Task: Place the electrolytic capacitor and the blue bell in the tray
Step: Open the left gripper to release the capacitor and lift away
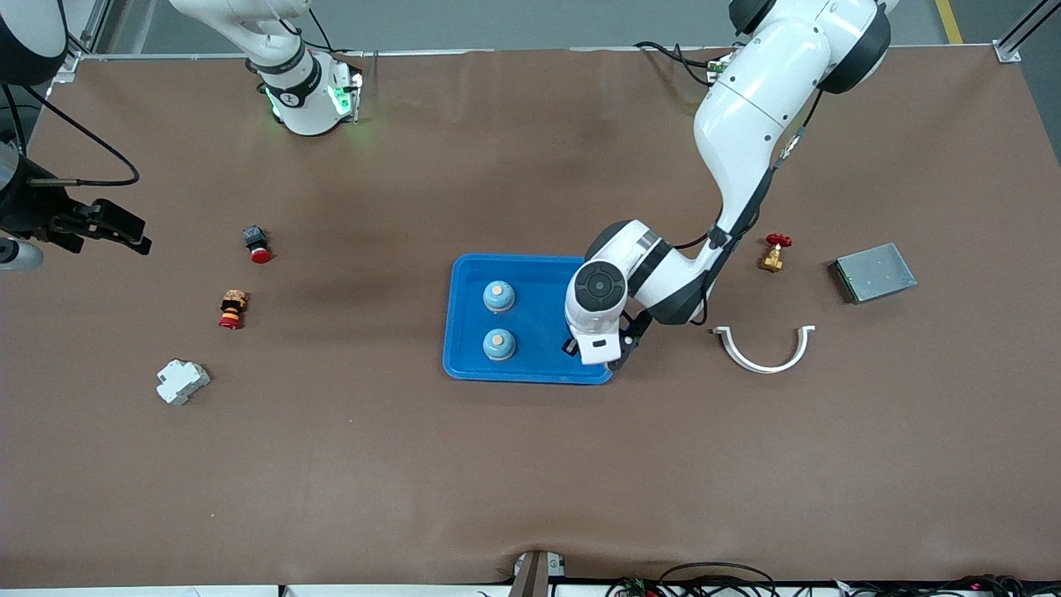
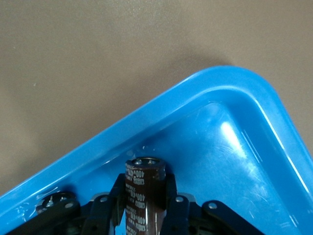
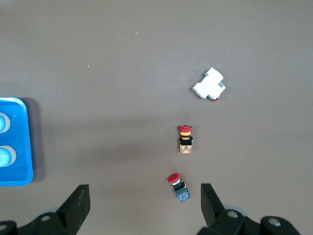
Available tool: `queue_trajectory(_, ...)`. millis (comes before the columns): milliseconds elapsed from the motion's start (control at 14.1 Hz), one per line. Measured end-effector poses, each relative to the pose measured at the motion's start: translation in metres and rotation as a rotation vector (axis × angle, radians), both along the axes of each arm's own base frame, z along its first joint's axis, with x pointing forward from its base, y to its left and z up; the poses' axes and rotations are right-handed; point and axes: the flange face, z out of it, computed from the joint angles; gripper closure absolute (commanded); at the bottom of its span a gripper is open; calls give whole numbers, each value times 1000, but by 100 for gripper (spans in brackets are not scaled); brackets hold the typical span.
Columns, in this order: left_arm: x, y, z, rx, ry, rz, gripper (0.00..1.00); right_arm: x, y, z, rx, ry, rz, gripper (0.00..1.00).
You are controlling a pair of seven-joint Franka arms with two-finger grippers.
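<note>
Left gripper (image 2: 145, 215) low in tray (image 1: 468, 365) corner by the rim, fingers clamped on capacitor (image 2: 143, 196) | two blue bells (image 1: 499, 296) sit in tray | right gripper (image 3: 144, 205) waits, fingers wide, over open surface (image 1: 530, 481) near small toy figures

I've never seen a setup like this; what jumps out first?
The bright-blue tray mid-table, with two blue bells inside. The left pincer hangs over the tray corner nearest the left arm's end, shut on a dark electrolytic capacitor. The right pincer waits open above the table's other end.
</note>
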Motion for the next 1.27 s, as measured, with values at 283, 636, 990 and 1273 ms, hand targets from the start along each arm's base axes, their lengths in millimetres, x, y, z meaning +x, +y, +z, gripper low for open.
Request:
queue_trajectory(283,0,0,-1,2,0,0,0,0,3,0,0,0,-6,0)
queue_trajectory(636,2,-1,2,-3,-6,1,0,-2,2,7,0,-15,-12,0)
queue_trajectory(990,17,1,46,-25,-62,13,0,-9,2,23,0,-29,-14,0)
queue_trajectory(1273,26,28,102,29,-42,-39,0,-10,-1,24,0,-26,-20,0)
